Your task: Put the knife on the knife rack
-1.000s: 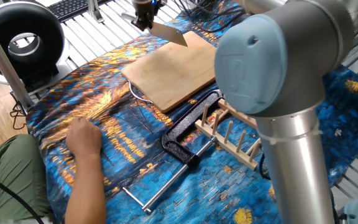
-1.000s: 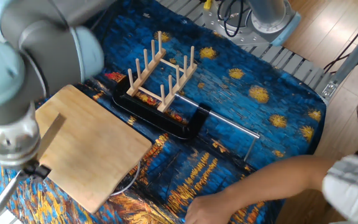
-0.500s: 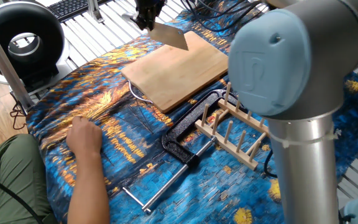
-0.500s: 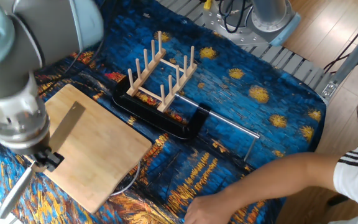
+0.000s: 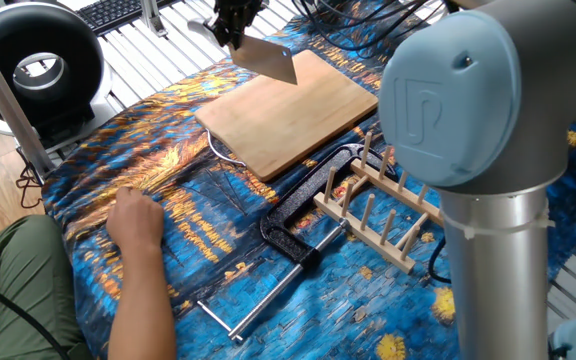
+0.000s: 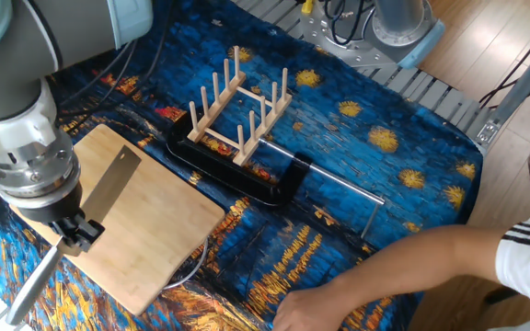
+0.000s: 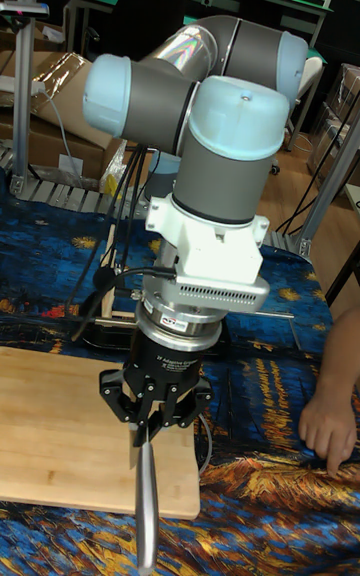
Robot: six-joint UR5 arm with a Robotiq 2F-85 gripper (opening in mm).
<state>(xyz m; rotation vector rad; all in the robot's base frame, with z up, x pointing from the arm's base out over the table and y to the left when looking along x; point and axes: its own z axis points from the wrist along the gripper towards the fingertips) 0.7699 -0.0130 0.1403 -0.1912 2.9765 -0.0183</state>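
Above the cutting board: your end effector [image 5: 231, 32] was clamped on the knife [image 5: 264, 57] by its blade, right next to the handle, holding it clear of the cutting board [image 5: 288, 110].
Knife: one; in the other fixed view its broad blade [image 6: 110, 182] hung over the board and its handle pointed out toward the worktop's edge.
Long axis: ran roughly level, from the handle through the end effector to the blade.
Knife rack: one [image 6: 237, 108], pale wood with upright pegs, sitting on the starry cloth [image 6: 375, 138] beyond the board, well apart from the blade.
Direction: the rack lay on the blade's side of your end effector, so you would likely have carried it blade-first.
Clamp: one black clamp [image 5: 303, 210], lying against the rack's base.
Hand: one person's hand [image 5: 136, 218], resting on the cloth, far from the rack.
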